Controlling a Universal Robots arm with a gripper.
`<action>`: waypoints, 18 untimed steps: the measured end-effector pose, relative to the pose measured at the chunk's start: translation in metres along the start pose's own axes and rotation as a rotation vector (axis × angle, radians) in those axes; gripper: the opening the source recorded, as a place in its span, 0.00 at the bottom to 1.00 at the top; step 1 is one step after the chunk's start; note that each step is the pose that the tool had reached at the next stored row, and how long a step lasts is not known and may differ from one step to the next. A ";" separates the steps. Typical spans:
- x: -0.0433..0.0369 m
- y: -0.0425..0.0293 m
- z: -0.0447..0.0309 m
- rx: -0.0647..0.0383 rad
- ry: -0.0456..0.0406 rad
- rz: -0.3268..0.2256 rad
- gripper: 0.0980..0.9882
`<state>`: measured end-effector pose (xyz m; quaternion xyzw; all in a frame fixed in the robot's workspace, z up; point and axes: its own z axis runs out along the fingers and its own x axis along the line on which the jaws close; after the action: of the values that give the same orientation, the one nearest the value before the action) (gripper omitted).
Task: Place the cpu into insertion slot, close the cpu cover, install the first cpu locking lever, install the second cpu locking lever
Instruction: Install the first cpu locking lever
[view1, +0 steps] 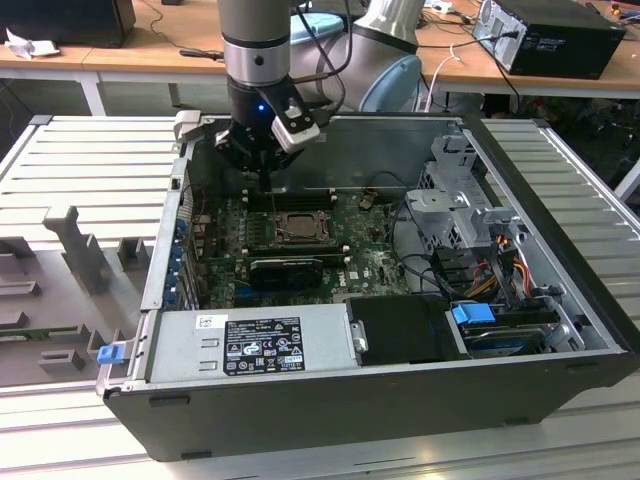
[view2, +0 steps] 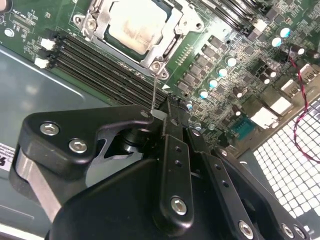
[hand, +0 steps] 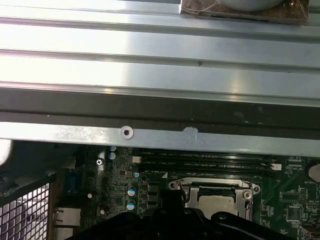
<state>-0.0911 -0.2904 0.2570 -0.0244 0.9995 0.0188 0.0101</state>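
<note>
Arm: the arm (view1: 255, 40) reaches straight down into the open computer case (view1: 330, 400), its wrist vertical over the far part of the motherboard (view1: 380, 260).
Pincer: the pincer (view1: 262, 172) hangs just beyond the socket, above the memory slots (view2: 100, 60). In the second wrist view its fingers (view2: 172, 130) are drawn together, closed on the top end of a thin wire locking lever (view2: 155, 90).
Locking lever: stands nearly upright, running from the socket's corner up to the fingertips.
Cpu: the cpu (view2: 132, 25) lies flat in the insertion slot (view1: 276, 226), its dull silver top showing.
Cpu cover: the cpu cover (view2: 167, 45) is folded down over the chip and frames it on all sides.
Case: lies on its side, open on top, on the ribbed metal counter (view1: 90, 160).
Case contents: the green motherboard; a black graphics card (view1: 285, 268) just in front of the socket; a silver power supply (view1: 250, 345) along the near wall; a drive cage (view1: 460, 200) at the exterior view's right.
</note>
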 end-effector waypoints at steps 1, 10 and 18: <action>-0.0008 0.0000 0.0001 0.000 0.0000 0.000 0.01; -0.0114 -0.0006 0.0010 0.000 0.0000 0.000 0.01; -0.0220 -0.0012 0.0024 0.000 -0.0001 0.000 0.01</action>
<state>-0.0691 -0.2905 0.2550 -0.0244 0.9995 0.0189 0.0102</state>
